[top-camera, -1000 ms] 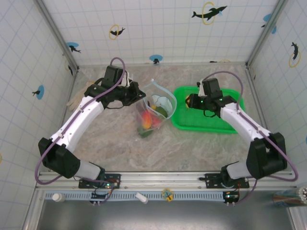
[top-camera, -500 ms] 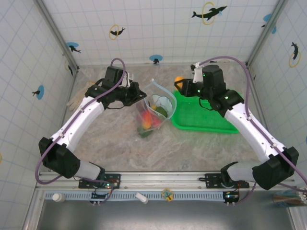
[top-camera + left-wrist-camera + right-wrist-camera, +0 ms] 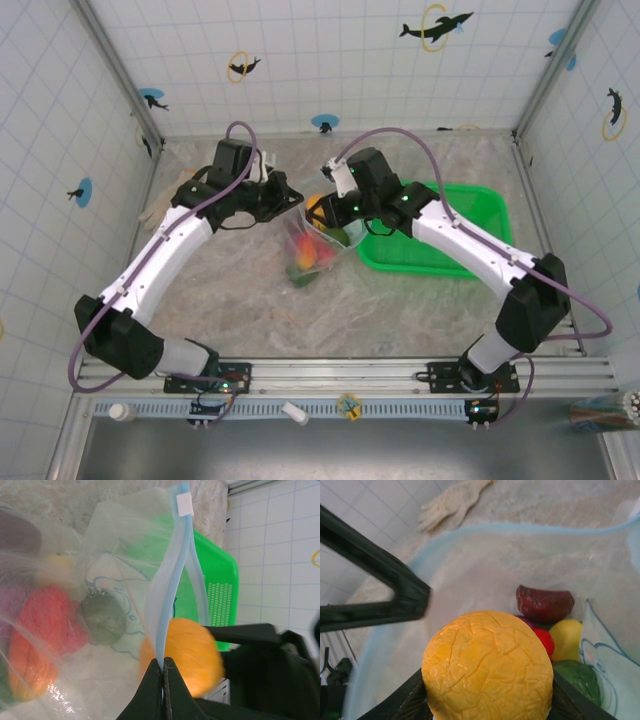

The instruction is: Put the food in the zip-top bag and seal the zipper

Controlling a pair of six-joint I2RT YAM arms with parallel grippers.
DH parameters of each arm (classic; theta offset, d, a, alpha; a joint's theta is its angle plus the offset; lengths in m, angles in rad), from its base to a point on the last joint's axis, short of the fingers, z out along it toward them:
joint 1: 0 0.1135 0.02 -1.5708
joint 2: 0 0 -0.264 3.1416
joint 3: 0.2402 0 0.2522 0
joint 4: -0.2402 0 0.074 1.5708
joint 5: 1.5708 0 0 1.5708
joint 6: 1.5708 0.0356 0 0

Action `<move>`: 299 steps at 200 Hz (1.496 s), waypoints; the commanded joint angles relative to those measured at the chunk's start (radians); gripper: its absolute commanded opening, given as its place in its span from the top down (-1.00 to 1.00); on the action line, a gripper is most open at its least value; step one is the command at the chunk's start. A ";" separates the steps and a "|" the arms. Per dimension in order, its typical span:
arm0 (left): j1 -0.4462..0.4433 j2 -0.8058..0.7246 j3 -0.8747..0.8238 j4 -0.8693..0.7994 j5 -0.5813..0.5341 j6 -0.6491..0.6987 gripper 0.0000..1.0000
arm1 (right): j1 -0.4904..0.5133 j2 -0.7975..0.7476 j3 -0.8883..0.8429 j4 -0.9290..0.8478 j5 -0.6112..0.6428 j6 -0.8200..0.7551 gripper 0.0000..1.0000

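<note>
Over the marbled tabletop [image 3: 230,300], left gripper [image 3: 161,670] pinches the pale-blue strip [image 3: 170,595] of the clear floppy bag [image 3: 115,535]; right gripper [image 3: 487,700], clamping a crinkled orange plastic fruit [image 3: 487,655], should release below it.

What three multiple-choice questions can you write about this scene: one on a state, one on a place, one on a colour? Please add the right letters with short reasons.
1. The left gripper is: A) open wide B) shut on the zipper C) shut on a fruit.
2. The orange fruit is: A) deep inside the bag B) in the left gripper C) in the right gripper, above the zip-top bag.
3. The basket is: A) green B) blue C) white.

Key: 1 B, its fingers pinch the pale-blue strip; 2 C, the right wrist view shows it gripped over the open bag; 3 A, it looks bright green from above.
</note>
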 commanded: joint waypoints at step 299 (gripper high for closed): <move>0.020 -0.065 -0.010 -0.040 -0.115 0.049 1.00 | -0.115 -0.143 0.002 -0.066 0.097 0.143 0.20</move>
